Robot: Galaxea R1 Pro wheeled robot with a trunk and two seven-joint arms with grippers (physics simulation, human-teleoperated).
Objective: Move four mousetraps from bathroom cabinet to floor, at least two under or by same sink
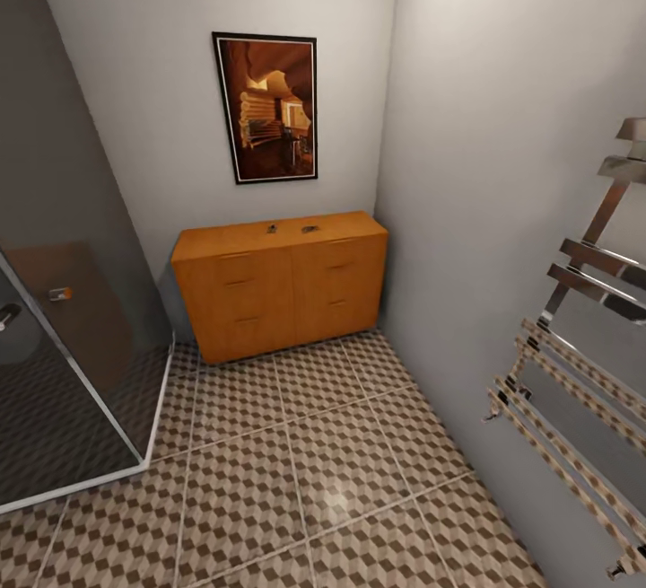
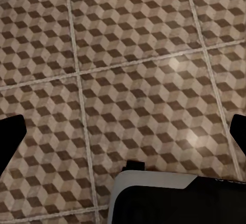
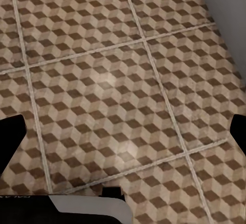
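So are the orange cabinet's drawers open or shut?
Shut. Every drawer front on the cabinet sits flush, none pulled out. Small dark things lie on its top.

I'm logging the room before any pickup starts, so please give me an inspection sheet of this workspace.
Surface: cube-patterned brown, beige and white tiled floor, bare where visible.
Job's things: low orange-brown wooden cabinet against the far wall, fronts closed; two small dark items on its top, too small to identify.
Clutter: nothing seen.
End effectors: left end effector and right end effector wide apart, empty, over floor tiles.
Cables: nothing seen.
Surroundings: framed dark picture; glass shower enclosure; chrome towel rail.
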